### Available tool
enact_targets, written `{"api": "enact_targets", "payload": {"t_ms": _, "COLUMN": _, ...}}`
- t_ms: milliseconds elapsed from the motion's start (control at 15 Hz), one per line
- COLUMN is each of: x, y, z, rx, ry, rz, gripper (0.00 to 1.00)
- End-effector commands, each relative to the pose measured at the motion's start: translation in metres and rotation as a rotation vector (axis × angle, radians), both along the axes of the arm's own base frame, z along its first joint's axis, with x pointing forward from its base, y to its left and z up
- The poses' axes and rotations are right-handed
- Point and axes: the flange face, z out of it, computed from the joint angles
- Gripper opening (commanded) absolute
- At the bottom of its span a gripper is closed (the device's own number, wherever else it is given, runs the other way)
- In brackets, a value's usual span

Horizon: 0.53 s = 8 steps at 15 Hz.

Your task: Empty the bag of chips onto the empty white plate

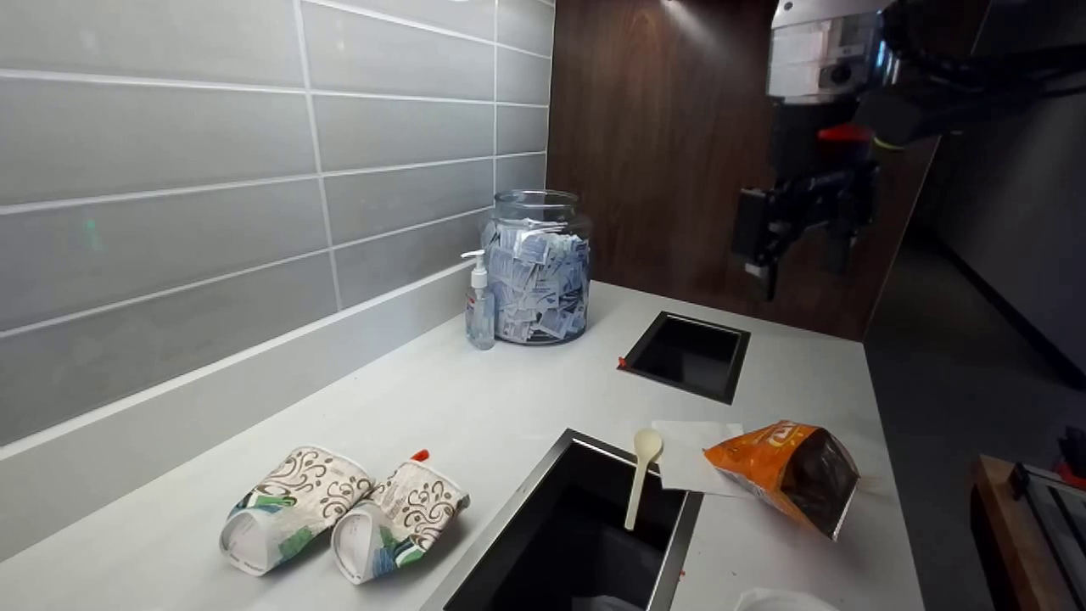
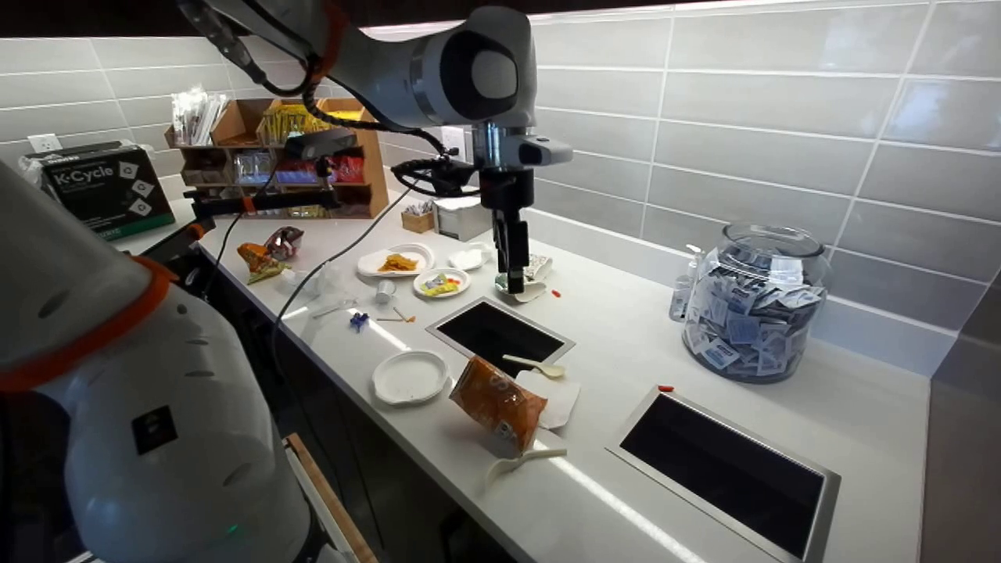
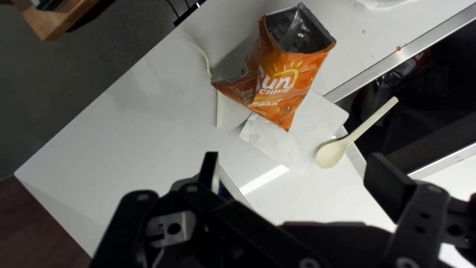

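The bag of chips point(image 3: 279, 82) is orange foil and rests on the counter, partly over a white napkin point(image 3: 290, 141). Its torn mouth gapes, showing a dark silvery inside; whether chips lie within I cannot tell. In an exterior view the empty white plate point(image 2: 410, 377) sits beside the bag, near the counter's front edge. Only a sliver of that plate point(image 3: 383, 3) shows at the top of the wrist view. My gripper point(image 3: 297, 175) hangs well above the counter, apart from the bag, its fingers spread wide with nothing between them.
A pale spoon point(image 3: 331, 152) lies across the edge of a dark bin opening point(image 2: 500, 336); another spoon point(image 2: 508, 463) is by the bag. Two patterned paper cups point(image 1: 297, 501) lie near the wall. A glass jar point(image 1: 539, 271) stands farther along. Plates with food point(image 2: 399, 262) sit behind.
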Motion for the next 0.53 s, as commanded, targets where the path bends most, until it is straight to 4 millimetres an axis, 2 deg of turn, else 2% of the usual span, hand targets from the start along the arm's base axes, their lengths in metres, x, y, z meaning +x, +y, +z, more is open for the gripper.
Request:
{"api": "enact_targets", "payload": {"t_ms": 0, "x": -0.005, "y": -0.012, "z": -0.045, "rx": 0.027, "ry": 0.029, "rz": -0.153, "gripper": 1.00}}
{"api": "enact_targets", "payload": {"t_ms": 200, "x": -0.010, "y": -0.017, "z": -0.078, "rx": 0.079, "ry": 0.043, "rz": -0.225, "gripper": 1.00}}
{"api": "enact_targets", "payload": {"t_ms": 467, "x": -0.011, "y": -0.023, "z": -0.112, "rx": 0.130, "ry": -0.001, "rz": -0.284, "gripper": 1.00}}
